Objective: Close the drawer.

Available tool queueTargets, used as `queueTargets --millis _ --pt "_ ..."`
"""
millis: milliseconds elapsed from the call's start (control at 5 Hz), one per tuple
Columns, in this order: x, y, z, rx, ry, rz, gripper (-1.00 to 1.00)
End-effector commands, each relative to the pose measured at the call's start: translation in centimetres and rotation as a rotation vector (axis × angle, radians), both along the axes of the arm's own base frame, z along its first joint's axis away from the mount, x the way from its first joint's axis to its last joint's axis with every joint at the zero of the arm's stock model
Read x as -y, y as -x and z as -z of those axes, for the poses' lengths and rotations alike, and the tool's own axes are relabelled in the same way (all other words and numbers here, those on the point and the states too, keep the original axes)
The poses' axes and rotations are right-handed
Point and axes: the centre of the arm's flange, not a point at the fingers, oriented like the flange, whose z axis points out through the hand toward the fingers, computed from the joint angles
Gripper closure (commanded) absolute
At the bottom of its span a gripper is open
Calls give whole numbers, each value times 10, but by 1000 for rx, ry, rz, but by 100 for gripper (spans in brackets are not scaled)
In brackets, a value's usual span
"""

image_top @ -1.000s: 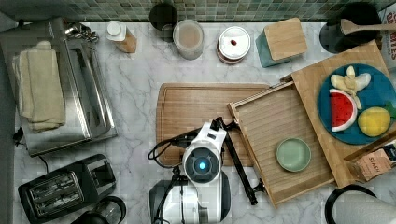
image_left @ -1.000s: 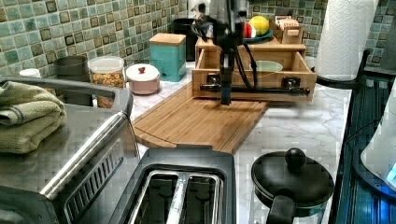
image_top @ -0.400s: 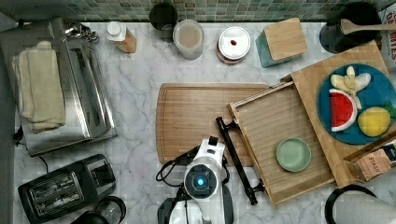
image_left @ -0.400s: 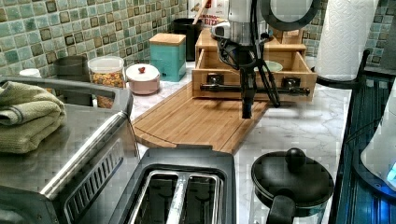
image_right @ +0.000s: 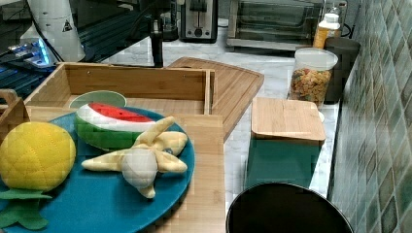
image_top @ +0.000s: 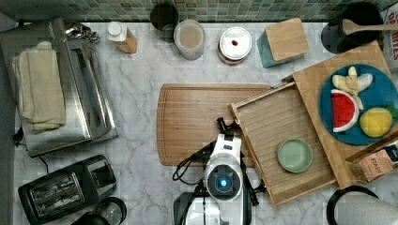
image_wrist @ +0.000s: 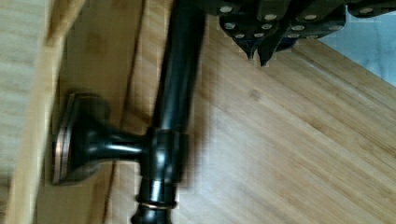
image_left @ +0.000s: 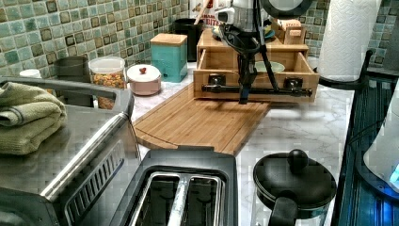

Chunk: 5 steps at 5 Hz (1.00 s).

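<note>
Compared with a second ago, my arm has swung across the cutting board [image_top: 206,123] toward the front of the drawer [image_top: 277,131], and the pincer [image_left: 243,92] now hangs just in front of the dark bar handle [image_left: 256,89]. In the wrist view the pincer's fingertips [image_wrist: 258,46] sit close together, holding nothing, just beside the handle's bar.

The drawer has not moved. It is pulled well out of the wooden box [image_top: 328,84], its front edge overlapping the cutting board on the marble worktop [image_top: 136,117]. A small green bowl [image_top: 294,155] rests on its striped floor. On top of the box sits a blue plate [image_top: 375,136] with toy fruit.

I judge the approach is done and the push has not begun. Next I would press the closed pincer against the drawer front, straight toward the box. The drawer sits at an angle in the top view, so an off-line push could jam it.
</note>
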Motion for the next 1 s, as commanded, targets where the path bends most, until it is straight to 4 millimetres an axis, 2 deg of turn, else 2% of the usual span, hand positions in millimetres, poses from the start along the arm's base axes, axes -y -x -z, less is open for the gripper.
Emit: queueTargets --millis 200,400,600,1000 --pt "50 -21 16 -40 -19 -9 100" --pt "63 -29 12 -37 -13 14 100" --pt "86 -40 7 -26 -7 47 100" --pt "151 -64 -14 24 29 116 100"
